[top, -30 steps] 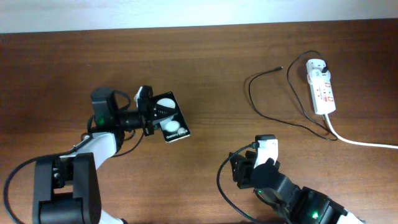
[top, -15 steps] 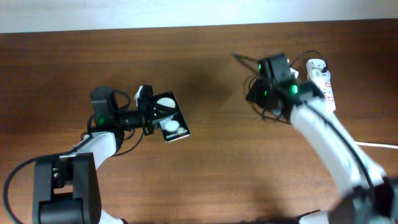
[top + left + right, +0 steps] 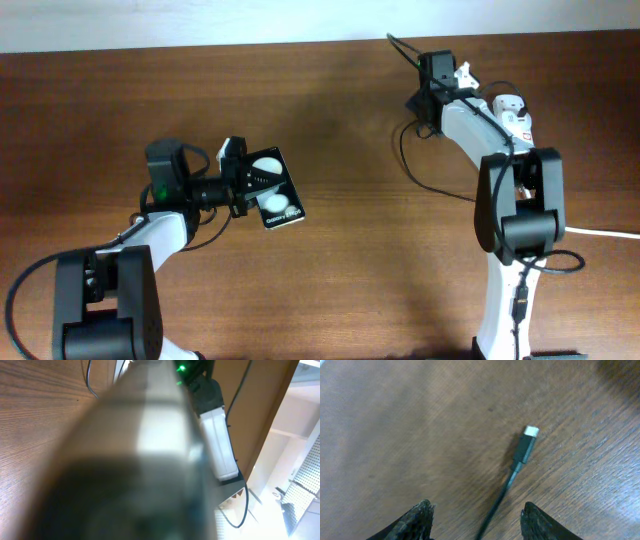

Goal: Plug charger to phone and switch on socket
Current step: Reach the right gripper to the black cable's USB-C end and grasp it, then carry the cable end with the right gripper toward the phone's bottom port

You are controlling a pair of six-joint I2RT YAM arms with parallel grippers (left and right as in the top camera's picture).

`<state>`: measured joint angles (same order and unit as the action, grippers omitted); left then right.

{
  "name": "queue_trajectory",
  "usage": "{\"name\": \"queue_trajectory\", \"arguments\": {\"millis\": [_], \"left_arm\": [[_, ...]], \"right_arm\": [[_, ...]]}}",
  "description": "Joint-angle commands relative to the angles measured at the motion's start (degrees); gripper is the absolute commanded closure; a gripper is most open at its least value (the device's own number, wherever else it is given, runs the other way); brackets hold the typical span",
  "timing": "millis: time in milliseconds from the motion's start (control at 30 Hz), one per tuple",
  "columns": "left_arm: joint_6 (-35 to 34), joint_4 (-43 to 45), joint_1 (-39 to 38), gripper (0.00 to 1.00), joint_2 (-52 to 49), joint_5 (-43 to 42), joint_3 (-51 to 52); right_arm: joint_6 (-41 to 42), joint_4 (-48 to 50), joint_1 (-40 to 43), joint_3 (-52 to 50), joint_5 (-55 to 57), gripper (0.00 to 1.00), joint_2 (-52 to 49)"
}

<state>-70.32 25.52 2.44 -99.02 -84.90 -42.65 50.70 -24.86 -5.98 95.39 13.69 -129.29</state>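
Overhead, phone (image 3: 272, 188): left of centre, gripped at its left edge by the left gripper (image 3: 238, 182), jaws closed on it; long axis ran near-to-far, far end leaning left.
Charger (image 3: 512, 472): connector lay on the surface (image 3: 395, 420), tip pointing up-right in the right wrist view, cable trailing back toward the camera.
Right gripper (image 3: 477, 512): jaws open, straddling the cable, not touching it.
Socket (image 3: 516, 118): far right, long axis near-to-far.

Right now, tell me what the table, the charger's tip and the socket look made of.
The table: likely wood or laminate, matte brown grain. The charger: black plastic-looking housing, pale metal-like end. The socket: white plastic, by its look.
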Motion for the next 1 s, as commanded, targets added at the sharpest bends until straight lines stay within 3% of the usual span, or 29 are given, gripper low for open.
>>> {"name": "queue_trajectory", "arguments": {"millis": [0, 100, 200, 267, 333, 467, 533, 567, 667, 767, 933, 967], "left_arm": [[-0.17, 0.22, 0.2, 1.0, 0.02, -1.9, -0.9], [-0.17, 0.22, 0.2, 1.0, 0.02, -1.9, -0.9], [-0.17, 0.22, 0.2, 1.0, 0.02, -1.73, -0.9], [-0.17, 0.22, 0.2, 1.0, 0.02, -1.7, -0.9], [-0.17, 0.22, 0.2, 1.0, 0.02, -1.7, -0.9], [-0.17, 0.22, 0.2, 1.0, 0.02, -1.75, -0.9], [-0.17, 0.22, 0.2, 1.0, 0.02, -1.75, -0.9], [-0.17, 0.22, 0.2, 1.0, 0.02, -1.75, -0.9], [-0.15, 0.22, 0.2, 1.0, 0.02, -1.7, -0.9], [-0.17, 0.22, 0.2, 1.0, 0.02, -1.73, -0.9], [-0.17, 0.22, 0.2, 1.0, 0.02, -1.75, -0.9], [-0.17, 0.22, 0.2, 1.0, 0.02, -1.75, -0.9]], "right_arm": [[1.29, 0.07, -0.04, 0.79, 2.03, 0.41, -2.27], [1.64, -0.09, -0.13, 0.79, 1.73, 0.6, -2.89], [-7.43, -0.15, -1.99, 0.79, 1.51, 0.87, -2.89], [-15.76, -1.09, -4.02, 0.81, -0.17, 0.92, -2.86], [-17.51, -5.64, -6.91, 0.85, -3.93, 0.95, -1.81], [-17.51, -24.28, -14.4, 0.85, -9.18, 0.94, 0.48], [-18.05, -29.18, -16.87, 0.85, -7.76, 0.79, 0.48], [-19.45, -29.11, -17.25, 1.07, -4.26, 0.59, 0.48], [-19.41, -28.94, -16.48, 1.05, 1.57, 0.44, 0.48], [-19.41, -28.24, -15.61, 1.05, -0.44, 0.45, 0.46], [-19.41, -29.18, -15.37, 0.31, -6.62, 0.6, 0.33], [-19.41, -28.92, -15.26, -0.37, -6.62, 0.68, -0.11]]}}
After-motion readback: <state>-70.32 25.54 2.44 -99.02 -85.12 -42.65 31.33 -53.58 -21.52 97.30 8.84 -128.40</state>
